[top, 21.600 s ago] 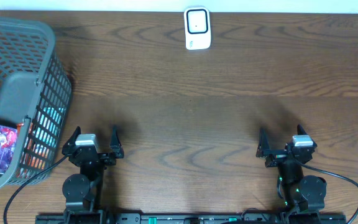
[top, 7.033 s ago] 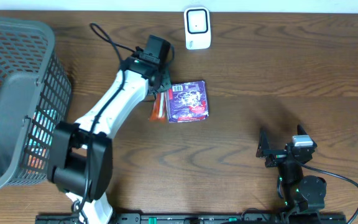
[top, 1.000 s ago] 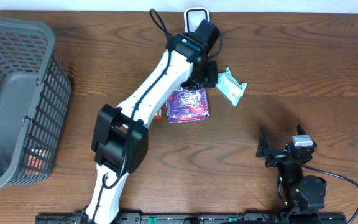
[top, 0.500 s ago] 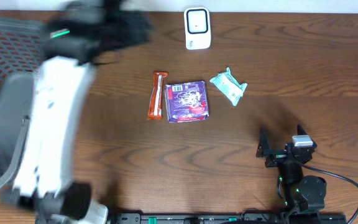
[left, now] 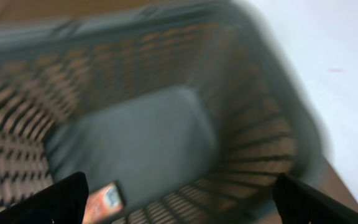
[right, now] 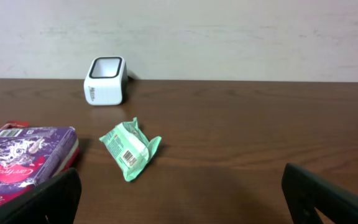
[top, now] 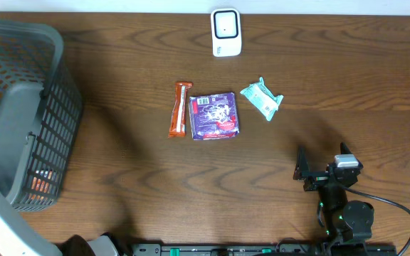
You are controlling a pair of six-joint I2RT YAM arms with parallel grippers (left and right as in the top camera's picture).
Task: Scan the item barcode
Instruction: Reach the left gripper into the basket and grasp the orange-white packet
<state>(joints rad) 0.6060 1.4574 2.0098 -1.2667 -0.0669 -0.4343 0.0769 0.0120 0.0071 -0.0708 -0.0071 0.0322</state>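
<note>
Three items lie mid-frame on the surface (top: 191, 185). One orange bar (top: 180, 109) has its long axis running top to bottom. One squarish purple pack (top: 217, 116) touches it. One green packet (top: 262, 98) slants from upper left to lower right. One scanner (top: 226, 32) stands above them. The left end effector (left: 179, 205) hangs wide and empty over the one basket (left: 247, 155). The right end effector (top: 323, 162), at lower right, is wide and empty.

A gray mesh basket (top: 59, 128) stands at the left edge of the wooden table (top: 191, 178).

A shop-checkout setup: barcode scanner (top: 226, 32) and shopping basket (top: 52, 135) on a wooden table (top: 191, 185).
</note>
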